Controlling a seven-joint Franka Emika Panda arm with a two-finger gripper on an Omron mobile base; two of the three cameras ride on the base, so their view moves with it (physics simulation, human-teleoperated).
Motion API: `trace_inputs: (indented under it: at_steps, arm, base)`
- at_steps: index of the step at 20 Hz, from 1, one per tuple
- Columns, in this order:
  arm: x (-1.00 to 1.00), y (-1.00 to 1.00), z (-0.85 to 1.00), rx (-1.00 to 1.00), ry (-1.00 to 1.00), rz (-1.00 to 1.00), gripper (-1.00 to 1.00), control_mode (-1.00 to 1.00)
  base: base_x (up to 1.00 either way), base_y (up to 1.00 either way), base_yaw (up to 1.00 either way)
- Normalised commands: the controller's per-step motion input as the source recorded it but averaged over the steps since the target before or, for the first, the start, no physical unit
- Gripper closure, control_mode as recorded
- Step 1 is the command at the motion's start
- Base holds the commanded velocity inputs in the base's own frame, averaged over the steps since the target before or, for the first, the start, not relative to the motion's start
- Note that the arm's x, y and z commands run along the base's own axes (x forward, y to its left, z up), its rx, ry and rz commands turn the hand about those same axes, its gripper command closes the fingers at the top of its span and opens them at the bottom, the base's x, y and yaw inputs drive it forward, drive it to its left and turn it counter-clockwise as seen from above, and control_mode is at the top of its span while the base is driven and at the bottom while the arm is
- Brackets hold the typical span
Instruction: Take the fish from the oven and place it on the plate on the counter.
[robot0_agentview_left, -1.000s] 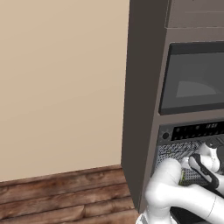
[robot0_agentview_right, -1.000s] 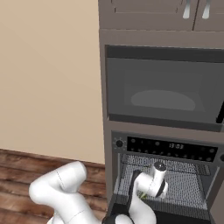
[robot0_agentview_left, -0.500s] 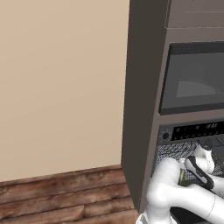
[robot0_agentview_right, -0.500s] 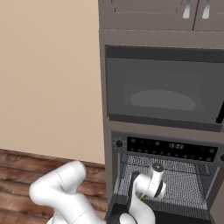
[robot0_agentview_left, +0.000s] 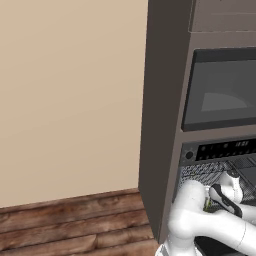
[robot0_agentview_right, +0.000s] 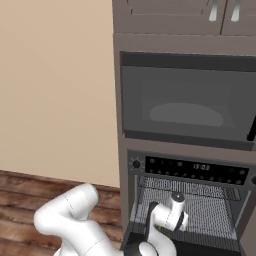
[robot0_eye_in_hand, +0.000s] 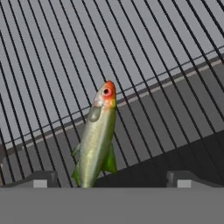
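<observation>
Home kitchen, rendered. Tall dark grey-brown cabinet column w/ built-in appliances: microwave up top w/ dark glass door, wall oven right below it. Oven has black control strip w/ digital display, round knob at left end, door open, wire rack inside w/ a small fish lying on it. Cupboard doors w/ metal handles above the microwave. Beige wall to the left, wood plank floor below.
</observation>
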Motion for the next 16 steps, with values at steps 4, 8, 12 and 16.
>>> trace_inputs:
  at_steps: [4,8,12,16]
  arm:
    - [0.08,0.09,-0.16,0.00,-0.04,0.00,-1.00,-1.00]
    - [0.15,0.16,-0.19,0.00,-0.03,0.00,-1.00,-1.00]
    - [0.23,0.09,-0.20,0.00,-0.01,0.00,-1.00,-1.00]
    - [0.34,0.02,-0.10,0.00,0.00,0.00,-1.00,-1.00]
  base:
    - [0.00,0.00,0.00]
    - [0.00,0.00,0.00]
    - [0.00,0.00,0.00]
    - [0.00,0.00,0.00]
